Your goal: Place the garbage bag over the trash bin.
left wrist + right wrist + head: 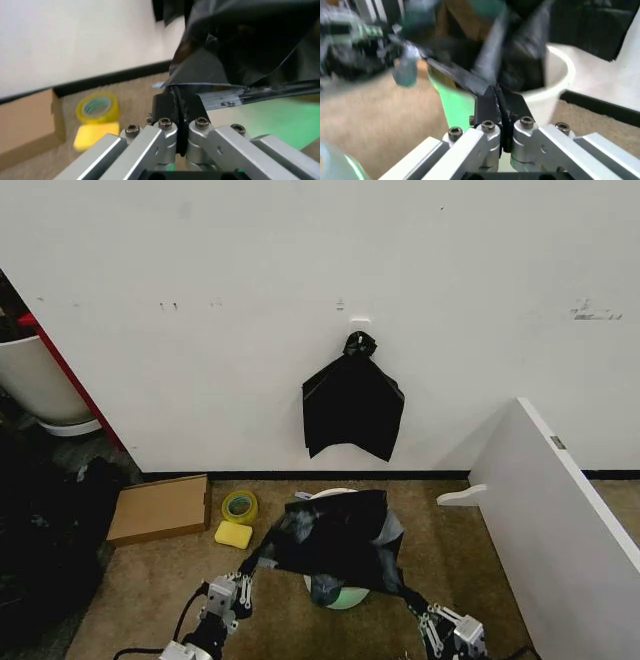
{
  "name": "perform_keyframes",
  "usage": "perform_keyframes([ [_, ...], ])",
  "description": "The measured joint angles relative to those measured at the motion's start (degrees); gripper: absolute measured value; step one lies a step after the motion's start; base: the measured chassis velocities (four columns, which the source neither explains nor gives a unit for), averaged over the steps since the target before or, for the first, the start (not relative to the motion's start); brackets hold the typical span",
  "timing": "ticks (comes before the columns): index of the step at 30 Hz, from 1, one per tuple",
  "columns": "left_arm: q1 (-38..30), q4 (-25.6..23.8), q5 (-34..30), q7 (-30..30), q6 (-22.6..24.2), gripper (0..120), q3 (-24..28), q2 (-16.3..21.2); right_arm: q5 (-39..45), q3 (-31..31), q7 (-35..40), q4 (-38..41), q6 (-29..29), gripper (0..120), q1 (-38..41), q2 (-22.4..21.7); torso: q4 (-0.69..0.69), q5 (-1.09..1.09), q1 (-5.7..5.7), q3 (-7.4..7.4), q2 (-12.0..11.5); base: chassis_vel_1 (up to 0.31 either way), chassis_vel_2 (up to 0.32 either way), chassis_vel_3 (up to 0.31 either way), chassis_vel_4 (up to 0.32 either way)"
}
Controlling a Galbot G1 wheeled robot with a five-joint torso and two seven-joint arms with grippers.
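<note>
Step in hand, by my reading: the spreading and draping stage, with the bag held by both arms over the bin and its mouth not yet drawn down around the rim. The thin, glossy, crinkly black plastic garbage bag (335, 538) lay stretched across the top of the round cream-white plastic trash bin (345, 598) with the pale green base, which stood on the brown carpet floor (150, 600) near the white wall (200, 330); only slivers of the bin's rim and green foot showed past the plastic. Both near corners of the bag ran out taut to the arms. The left end effector (243, 581) sat low on the robot's left of the bin, its two fingers pressed together on a fold of the bag's edge, seen close in the left wrist view (177, 108). The right end effector (427, 616) sat low on the right of the bin, likewise clamped on a strip of bag edge (496, 99), with the bin's open white mouth (555, 80) just beyond its fingertips. Next move, as I judge it, calls for opening the mouth wider than the rim and pulling both held edges downward outside the wall evenly; thin film could slip or tear. Nearby lay a flat brown cardboard box (160, 508), a yellow tape roll (239, 506) and a yellow sponge block (233, 534).
</note>
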Motion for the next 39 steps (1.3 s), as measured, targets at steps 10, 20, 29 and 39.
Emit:
perform_keyframes([
  [10, -2.7, 4.0, 1.1, -0.5, 2.6, 0, 3.8, -2.5, -5.5, 1.6, -4.5, -9.3, 2.9, 0, 5.2, 1.5, 0.01, 0.0, 0.0, 0.0, 0.0, 0.0, 0.0, 0.0, 0.0],
  [20, -4.8, 4.7, 0.2, 2.5, 0.7, 0, 7.0, -5.0, -0.3, 2.4, -10.3, -7.6, 7.3, 0, 4.9, 0.7, 0.0, -0.01, 0.0, 0.0, 0.0, 0.0, 0.0, 0.0, 0.0],
  [29, -3.1, 1.9, 0.6, 3.1, -0.2, 0, 6.3, -3.6, 9.1, 6.7, -21.2, -9.1, 11.1, 23, 4.9, -2.6, 0.0, -0.02, 0.0, 0.0, 0.0, 0.0, 0.0, 0.0, 0.0],
  [39, -2.8, 1.5, 1.4, 3.1, -0.7, 0, 6.3, -2.3, 18.9, 1.5, -15.6, 0.0, 2.9, 59, 2.6, -2.1, 0.0, -0.01, 0.0, 0.0, 0.0, 0.0, 0.0, 0.0, 0.0],
])
